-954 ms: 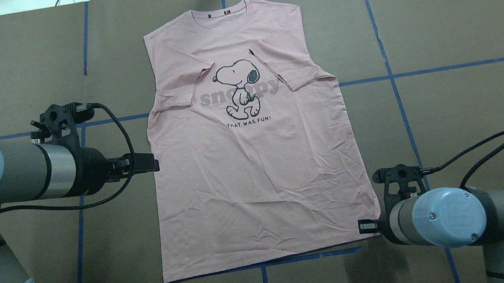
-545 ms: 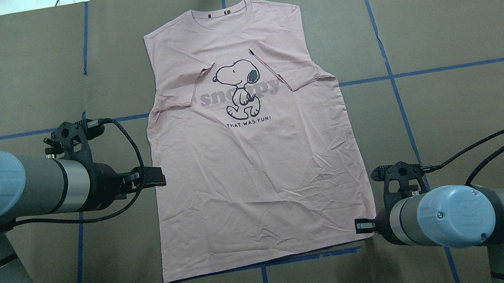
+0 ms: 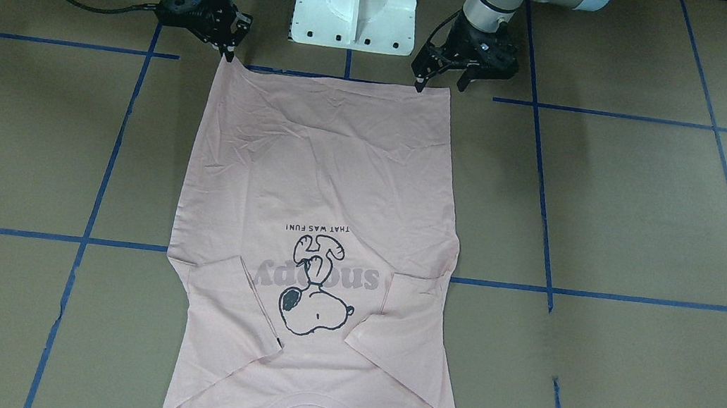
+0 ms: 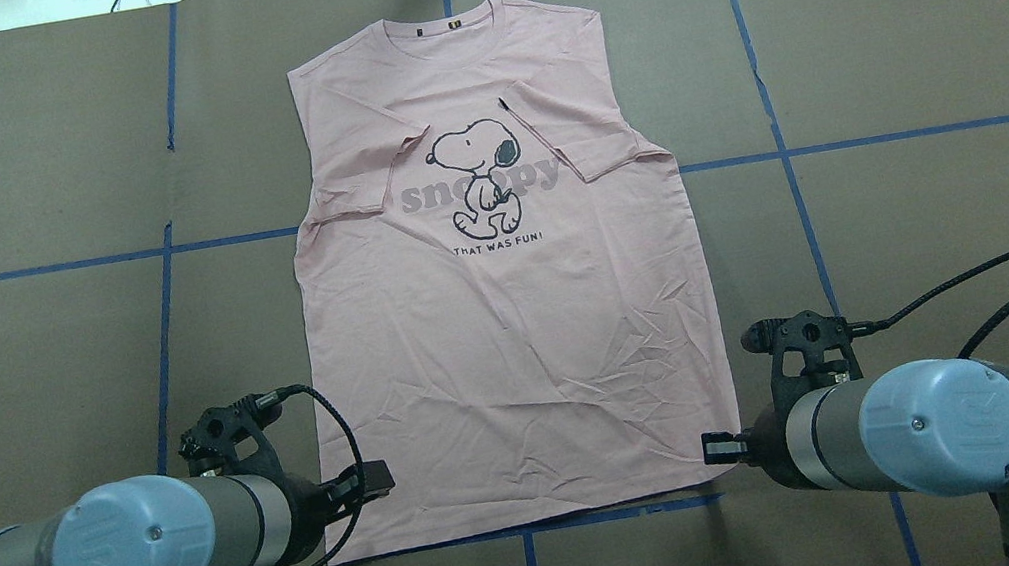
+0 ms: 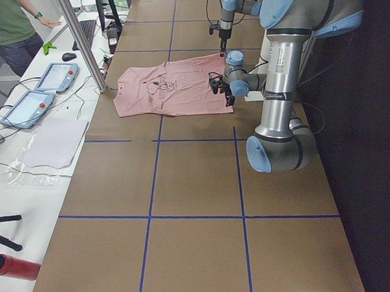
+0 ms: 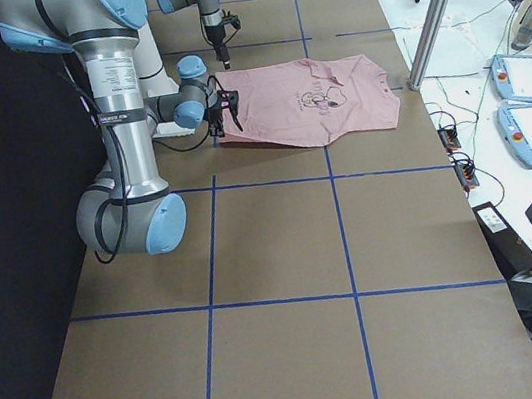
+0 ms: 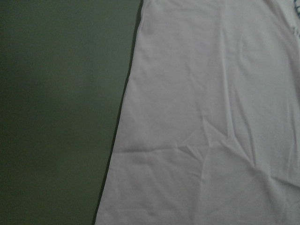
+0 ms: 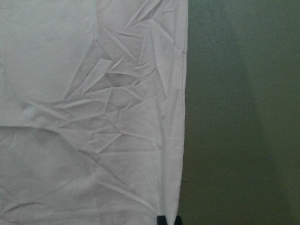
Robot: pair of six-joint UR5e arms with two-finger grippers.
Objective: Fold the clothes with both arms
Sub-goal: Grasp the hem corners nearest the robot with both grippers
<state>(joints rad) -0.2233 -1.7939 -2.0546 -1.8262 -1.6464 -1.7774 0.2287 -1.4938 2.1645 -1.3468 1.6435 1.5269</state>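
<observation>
Two hem corners are being secured: the right gripper (image 3: 228,54), fingers narrow, is pinching the T-shirt (image 4: 511,322), lying flat on the table (image 4: 884,61), at its 5 o'clock overhead. The left gripper (image 3: 441,87), fingers wide, is hovering at 7 o'clock, likely needing to close next.

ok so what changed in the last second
The left gripper swung back toward the robot, from beside the shirt to its hem corner, fingers open. The right gripper rose, lifting its hem corner slightly. The rest of the shirt stayed flat.
</observation>
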